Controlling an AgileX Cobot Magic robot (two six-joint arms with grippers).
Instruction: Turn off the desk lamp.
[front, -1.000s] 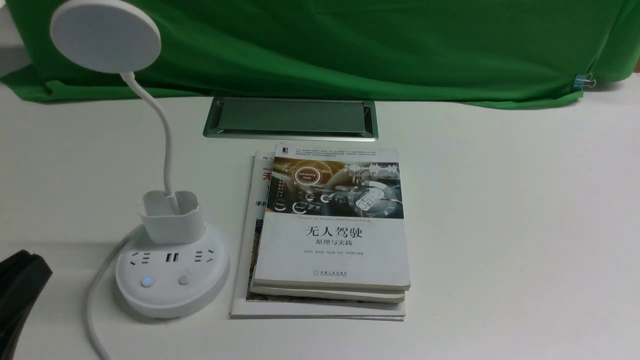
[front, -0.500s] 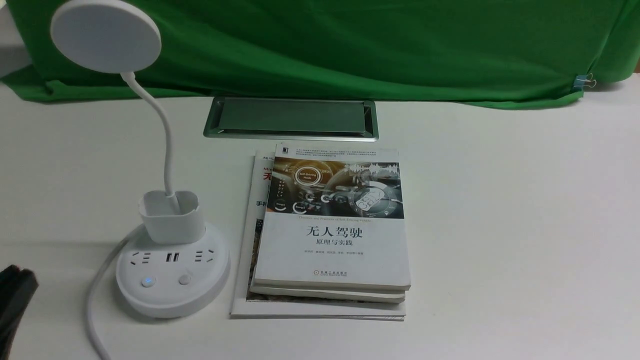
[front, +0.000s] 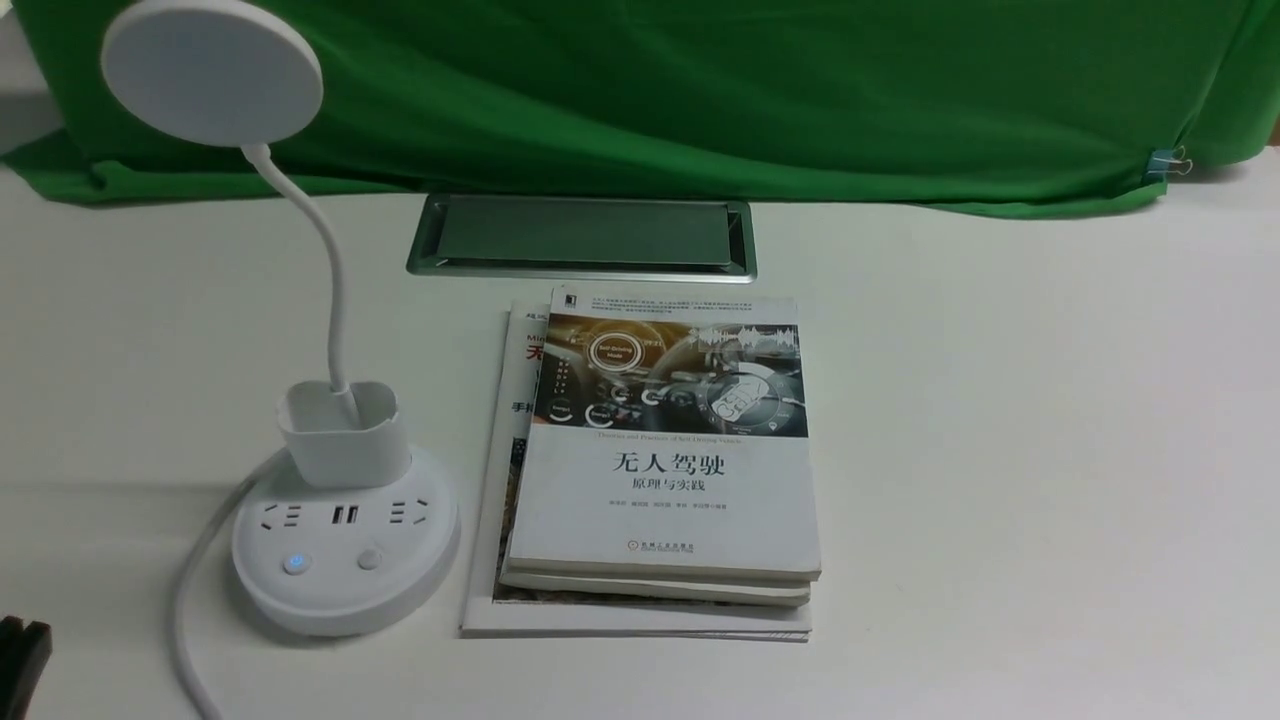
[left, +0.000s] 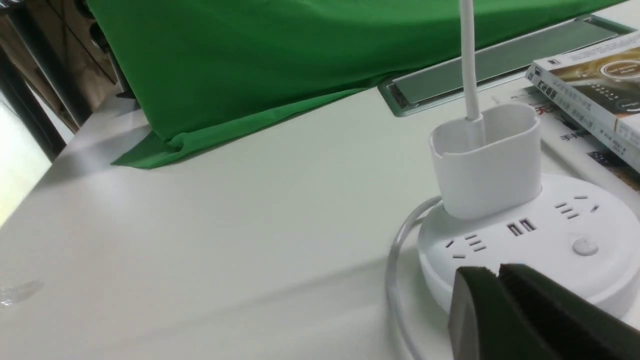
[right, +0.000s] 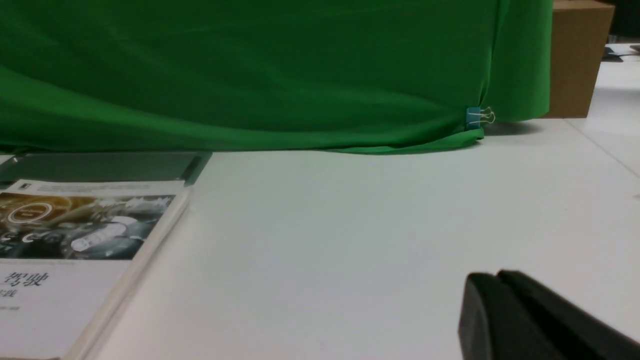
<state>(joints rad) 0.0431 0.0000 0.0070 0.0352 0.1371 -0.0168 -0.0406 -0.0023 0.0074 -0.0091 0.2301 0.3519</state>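
The desk lamp (front: 330, 470) stands on the white table (front: 1000, 450), just ahead of your left gripper (front: 18, 655) and toward its inner side. Its round base carries sockets, two USB ports and two buttons; the left button (front: 295, 563) shows a blue glow. A cup-shaped holder (front: 342, 432) sits on the base, and the thin neck rises from it to the flat disc head (front: 212, 72). A white cable (front: 190, 610) leaves the base and curves back toward the gripper.

In the left wrist view your left gripper (left: 500, 274) has its jaws pressed together, holding nothing, apart from the base rim. Your right gripper (right: 499, 276) is likewise closed and empty above bare table.

Beyond the lamp from the left gripper lies a stack of books (front: 655, 470). You can read "无人驾驶" and "原理与实践" on the top cover; the smaller print is illegible. Farther off are a metal cable hatch (front: 582, 236), a green cloth (front: 700, 90) and a blue binder clip (front: 1163, 163).
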